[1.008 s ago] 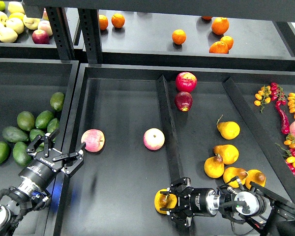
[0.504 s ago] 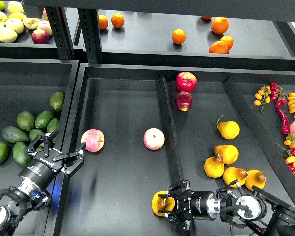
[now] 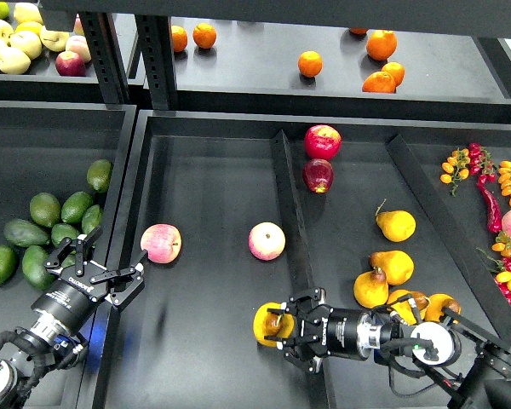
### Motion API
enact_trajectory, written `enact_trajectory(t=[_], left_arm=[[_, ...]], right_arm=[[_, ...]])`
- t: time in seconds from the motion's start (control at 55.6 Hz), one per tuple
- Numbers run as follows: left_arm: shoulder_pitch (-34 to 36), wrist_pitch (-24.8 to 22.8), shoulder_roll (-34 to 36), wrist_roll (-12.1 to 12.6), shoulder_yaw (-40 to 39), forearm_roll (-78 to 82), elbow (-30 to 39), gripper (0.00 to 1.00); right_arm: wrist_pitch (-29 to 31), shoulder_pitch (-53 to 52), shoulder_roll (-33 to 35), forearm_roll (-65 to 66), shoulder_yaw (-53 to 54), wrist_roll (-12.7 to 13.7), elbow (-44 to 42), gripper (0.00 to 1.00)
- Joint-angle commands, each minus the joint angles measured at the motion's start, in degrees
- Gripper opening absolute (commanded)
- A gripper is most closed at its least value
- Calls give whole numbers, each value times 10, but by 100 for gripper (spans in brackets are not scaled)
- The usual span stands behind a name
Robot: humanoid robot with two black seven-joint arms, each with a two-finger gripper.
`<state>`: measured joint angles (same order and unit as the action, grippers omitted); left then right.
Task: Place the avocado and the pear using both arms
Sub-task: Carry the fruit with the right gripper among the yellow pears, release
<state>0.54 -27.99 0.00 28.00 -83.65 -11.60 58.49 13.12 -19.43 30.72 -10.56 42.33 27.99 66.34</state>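
Head view: the pear (image 3: 269, 325), yellow-orange with a dark blotch, is gripped between the fingers of the right pincer (image 3: 283, 329), low in the middle tray (image 3: 213, 153) just left of its divider (image 3: 291, 221). The left pincer (image 3: 98, 266) is seen spread open with nothing in it, over the wall between the left tray and the middle one. The avocado (image 3: 25, 232), dark green and elongated, is seen lying among lighter avocados (image 3: 44, 209) in the left tray. Two pink apples (image 3: 161, 243) are seen on the middle tray's floor.
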Motion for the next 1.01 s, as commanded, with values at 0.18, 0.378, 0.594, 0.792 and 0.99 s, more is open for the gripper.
enact_trajectory(t=[0.18,0.378,0.594,0.792,0.99], left_arm=[[-2,0,0,0,1,0,-2,99],[-2,0,0,0,0,0,-2,99],[-6,0,0,0,0,0,-2,99],[-7,0,0,0,0,0,-2,99],[-7,0,0,0,0,0,-4,99]], right_arm=[[66,47,87,-27,4,0,-23,20],[71,62,85,-22,6,0,-60,20],[77,72,47,6,6,0,-116,22],[97,75,22,17,6,0,-163,23],[128,74,1,27,7,0,-219,24]])
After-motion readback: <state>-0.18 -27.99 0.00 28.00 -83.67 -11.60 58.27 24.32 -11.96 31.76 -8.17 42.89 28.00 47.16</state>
